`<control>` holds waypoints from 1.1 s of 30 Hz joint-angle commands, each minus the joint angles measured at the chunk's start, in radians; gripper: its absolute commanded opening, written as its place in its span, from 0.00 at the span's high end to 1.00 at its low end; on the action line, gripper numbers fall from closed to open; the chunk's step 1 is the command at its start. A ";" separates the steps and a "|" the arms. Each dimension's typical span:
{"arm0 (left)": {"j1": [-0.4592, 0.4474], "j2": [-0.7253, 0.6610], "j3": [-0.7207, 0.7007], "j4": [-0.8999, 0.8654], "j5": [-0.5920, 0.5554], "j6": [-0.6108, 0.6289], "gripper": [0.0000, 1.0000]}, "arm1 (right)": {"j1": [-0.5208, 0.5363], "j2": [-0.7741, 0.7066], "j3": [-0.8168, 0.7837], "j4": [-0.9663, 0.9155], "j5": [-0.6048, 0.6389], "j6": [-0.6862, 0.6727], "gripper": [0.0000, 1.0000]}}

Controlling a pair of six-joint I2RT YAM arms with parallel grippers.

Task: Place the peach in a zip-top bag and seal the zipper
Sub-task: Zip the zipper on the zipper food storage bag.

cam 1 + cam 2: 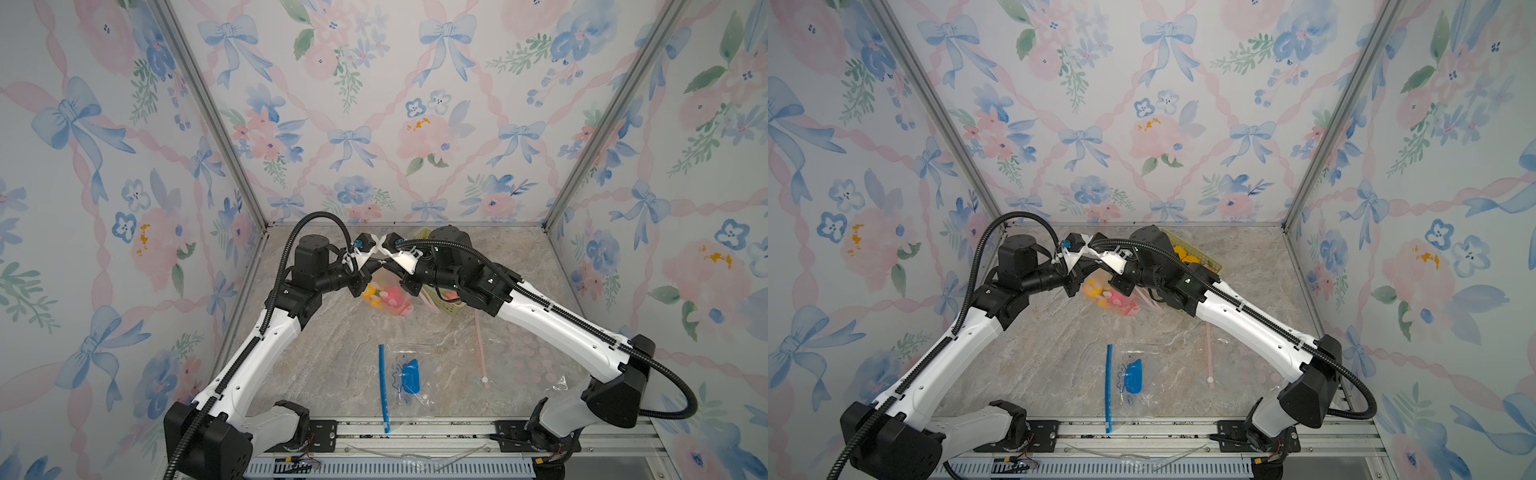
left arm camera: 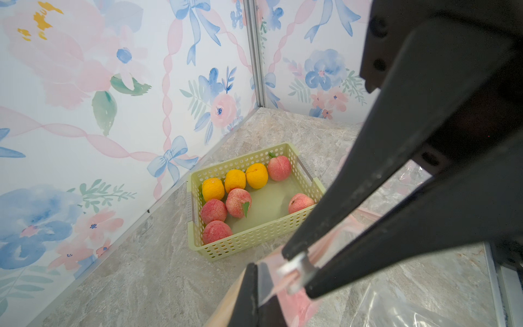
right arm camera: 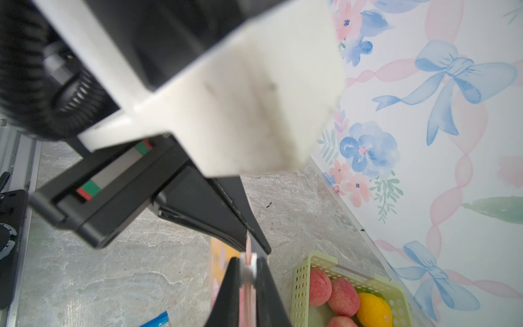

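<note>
Left claw [image 3: 253, 246] is pinching the pink zipper strip [image 2: 325, 243] of the held zip-top bag [image 1: 388, 301], fingers together on it. Just beside it, the right claw [image 3: 248, 267] is clamping the same strip at its white slider [image 2: 293, 273].

Nearest the front edge of the grey marbled table [image 1: 324, 353], a clear flat bag [image 1: 409, 376] with a blue zipper is lying. Toward the right, a second clear bag [image 1: 523, 361] with a pink strip is also lying flat.

Farther in, the zip-top bag is hanging between the claws — yellow and pink are showing on it, but whether a peach is sitting inside cannot be told.

Beyond, by the back wall, a pale green perforated basket [image 2: 249, 240] is holding five fuzzy pink peaches [image 2: 238, 202] and three yellow fruits [image 2: 235, 180] — in both top views the right arm [image 1: 465, 278] is covering most of it.
</note>
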 commanded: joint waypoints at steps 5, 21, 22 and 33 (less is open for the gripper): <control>0.002 0.018 0.064 -0.023 -0.026 -0.050 1.00 | -0.002 -0.049 -0.030 0.000 0.043 -0.041 0.94; 0.044 -0.008 0.071 -0.023 -0.049 -0.087 1.00 | -0.038 -0.100 -0.109 -0.020 0.027 -0.023 0.93; 0.050 -0.010 0.068 -0.022 -0.053 -0.093 1.00 | -0.042 -0.105 -0.115 -0.023 0.022 -0.021 0.93; 0.108 -0.041 0.058 0.030 -0.143 -0.192 1.00 | -0.095 -0.147 -0.179 -0.055 -0.025 0.004 0.94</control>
